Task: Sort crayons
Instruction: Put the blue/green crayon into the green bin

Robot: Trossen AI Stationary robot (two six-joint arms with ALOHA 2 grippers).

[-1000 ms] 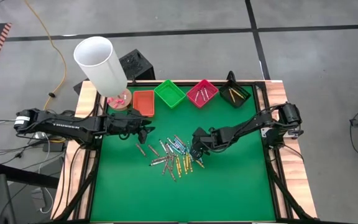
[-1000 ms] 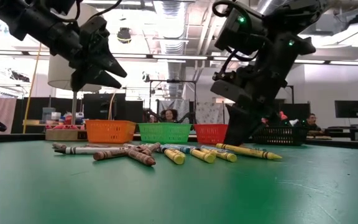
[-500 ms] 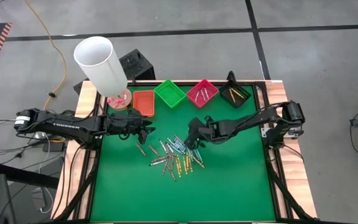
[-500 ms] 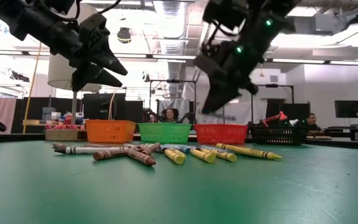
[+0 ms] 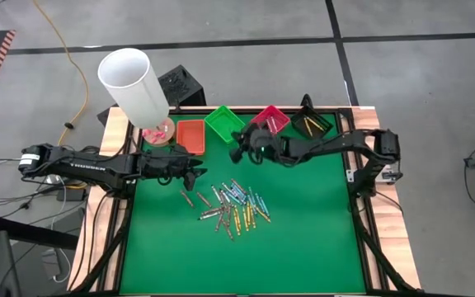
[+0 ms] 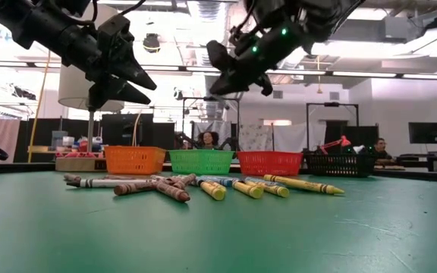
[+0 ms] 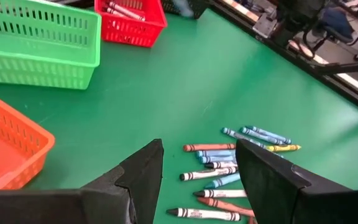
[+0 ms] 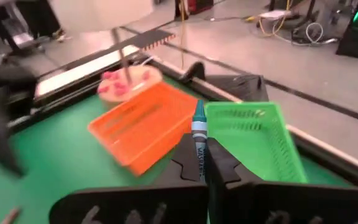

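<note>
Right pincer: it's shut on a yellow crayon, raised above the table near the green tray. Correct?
Not quite. The crayon in the right pincer is blue-green, not yellow, as the right wrist view shows. The rest holds: the pincer is shut on it, raised above the table near the green tray.

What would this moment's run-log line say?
right gripper: shut on blue-green crayon, over green tray | left gripper: part open, raised near crayon pile | orange tray: empty
</note>
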